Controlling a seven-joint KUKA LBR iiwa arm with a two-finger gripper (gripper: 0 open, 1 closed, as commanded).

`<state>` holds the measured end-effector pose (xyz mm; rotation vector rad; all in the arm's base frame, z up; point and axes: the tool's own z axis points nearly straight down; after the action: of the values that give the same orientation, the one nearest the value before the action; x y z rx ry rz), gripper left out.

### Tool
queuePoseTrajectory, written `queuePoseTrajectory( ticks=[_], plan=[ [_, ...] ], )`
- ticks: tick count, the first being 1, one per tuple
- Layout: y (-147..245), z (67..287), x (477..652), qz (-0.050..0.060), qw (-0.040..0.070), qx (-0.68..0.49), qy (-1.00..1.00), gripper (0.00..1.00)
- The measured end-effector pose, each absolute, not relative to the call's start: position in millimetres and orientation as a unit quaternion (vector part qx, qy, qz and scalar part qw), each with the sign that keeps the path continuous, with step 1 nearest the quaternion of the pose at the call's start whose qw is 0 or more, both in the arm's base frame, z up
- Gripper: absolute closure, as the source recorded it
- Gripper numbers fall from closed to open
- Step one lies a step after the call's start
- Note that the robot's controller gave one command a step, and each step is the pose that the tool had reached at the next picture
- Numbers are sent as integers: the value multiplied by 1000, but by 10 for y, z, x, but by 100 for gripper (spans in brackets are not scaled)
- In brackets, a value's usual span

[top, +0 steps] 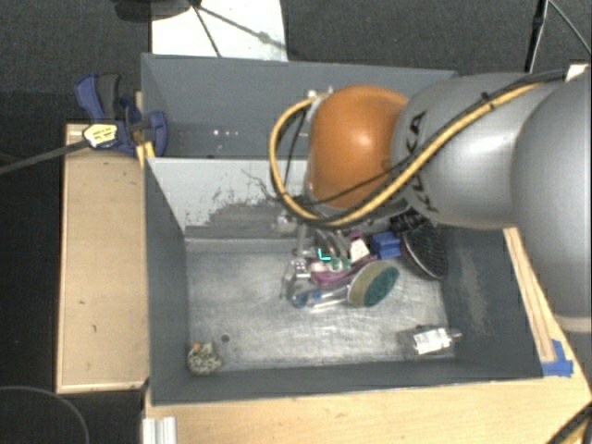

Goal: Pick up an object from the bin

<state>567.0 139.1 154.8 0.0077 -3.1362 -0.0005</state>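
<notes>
My gripper [303, 268] hangs low in the middle of the bin, just under the arm's orange cover. It is down among a small cluster of things. Right against it lies a clear plastic piece with purple and green parts [324, 280]. To the right of that piece leans a round disc with a dark teal face and pale rim [375, 285]. A blue block [386, 245] sits just behind the disc. How the gripper stands toward the clear piece is hidden by the arm.
A black round ribbed thing [427, 250] lies by the bin's right wall. A small white and grey object [431, 340] rests near the front right. A mottled grey-green lump [203, 359] sits in the front left corner. The arm covers the bin's back right.
</notes>
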Motion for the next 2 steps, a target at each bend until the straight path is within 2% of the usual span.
queuePoseTrajectory(
  ticks=[1, 2],
  plan=[
    [556, 742, 5694, -1, -2, 13, -1000, 0],
    [600, 779, 5705, -1, -4, 14, -1000, 100]
  ],
)
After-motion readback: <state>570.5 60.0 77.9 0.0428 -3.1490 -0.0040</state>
